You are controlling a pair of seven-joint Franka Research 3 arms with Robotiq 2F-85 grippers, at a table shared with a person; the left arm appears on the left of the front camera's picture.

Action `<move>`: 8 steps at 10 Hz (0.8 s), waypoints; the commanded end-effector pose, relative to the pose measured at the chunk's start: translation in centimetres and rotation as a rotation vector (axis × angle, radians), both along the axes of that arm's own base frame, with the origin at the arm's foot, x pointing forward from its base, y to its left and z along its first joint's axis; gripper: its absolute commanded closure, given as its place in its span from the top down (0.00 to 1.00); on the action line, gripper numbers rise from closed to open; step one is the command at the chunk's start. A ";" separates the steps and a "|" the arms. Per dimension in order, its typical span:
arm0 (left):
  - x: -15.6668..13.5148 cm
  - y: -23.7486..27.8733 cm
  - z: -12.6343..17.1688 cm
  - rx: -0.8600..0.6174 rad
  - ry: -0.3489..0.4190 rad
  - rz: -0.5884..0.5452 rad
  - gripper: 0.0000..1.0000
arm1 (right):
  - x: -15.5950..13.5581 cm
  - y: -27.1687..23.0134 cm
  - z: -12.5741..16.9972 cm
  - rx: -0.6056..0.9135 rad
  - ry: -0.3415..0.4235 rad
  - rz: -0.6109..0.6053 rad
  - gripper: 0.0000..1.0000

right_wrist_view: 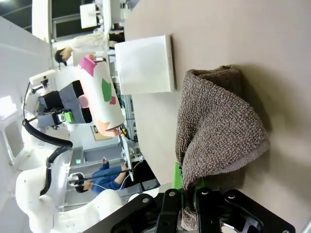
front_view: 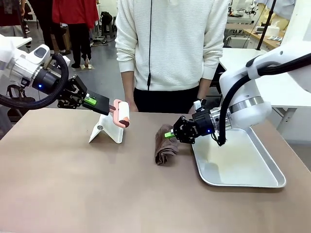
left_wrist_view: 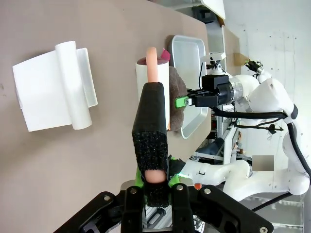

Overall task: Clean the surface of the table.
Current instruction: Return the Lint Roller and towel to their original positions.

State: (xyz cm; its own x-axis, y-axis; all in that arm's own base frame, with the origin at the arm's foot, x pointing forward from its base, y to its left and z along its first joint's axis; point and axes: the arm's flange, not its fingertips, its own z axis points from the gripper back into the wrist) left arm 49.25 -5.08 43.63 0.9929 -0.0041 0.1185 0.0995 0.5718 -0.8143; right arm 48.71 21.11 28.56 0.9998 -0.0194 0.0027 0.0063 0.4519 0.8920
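Observation:
The taupe-brown table spreads across the front view. My left gripper hangs above its far left part, shut on the black grip of a lint roller with a pink stem and a white roll. In the left wrist view the gripper clamps that black grip and the roller points away over the table. My right gripper is shut on a brown cloth that droops onto the table's middle. In the right wrist view the cloth bunches just ahead of the gripper.
A white roller stand sits on the table under the roller. A shallow silver tray lies at the right, behind my right gripper. A person in a white sweater stands at the far edge.

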 end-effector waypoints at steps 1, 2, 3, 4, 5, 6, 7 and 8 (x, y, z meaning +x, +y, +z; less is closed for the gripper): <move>0.0 0.0 0.0 0.000 0.001 0.000 0.20 | -0.1 0.3 0.1 0.015 -0.015 -0.002 0.09; 0.4 -0.9 -0.1 0.097 0.015 -0.006 0.20 | 0.0 0.0 0.0 0.000 0.000 0.000 0.09; 1.5 -1.6 0.3 0.154 0.065 -0.074 0.20 | 0.6 0.3 -0.4 -0.011 0.018 -0.015 0.09; 2.9 -1.8 1.2 0.190 0.119 -0.115 0.20 | 1.0 0.4 -0.8 0.013 0.022 -0.008 0.09; 4.1 -1.9 2.1 0.209 0.126 -0.044 0.20 | 1.2 0.5 -1.2 0.014 0.031 -0.005 0.09; 5.2 -2.3 2.6 0.232 0.136 0.008 0.20 | 1.4 0.4 -1.5 0.024 0.046 -0.011 0.09; 6.2 -2.8 2.7 0.254 0.156 0.001 0.20 | 1.6 0.3 -1.6 0.024 0.052 -0.013 0.09; 7.4 -3.6 2.5 0.276 0.171 0.022 0.20 | 1.7 0.5 -1.9 0.014 0.060 -0.011 0.09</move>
State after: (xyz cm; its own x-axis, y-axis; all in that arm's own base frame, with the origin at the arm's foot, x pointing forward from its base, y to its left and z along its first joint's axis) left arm 55.34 -7.66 46.07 0.9997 -0.0058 -0.0223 -0.0103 0.7547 -0.6560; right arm 49.70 21.06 26.43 0.9990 -0.0257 -0.0353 0.0431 0.4466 0.8937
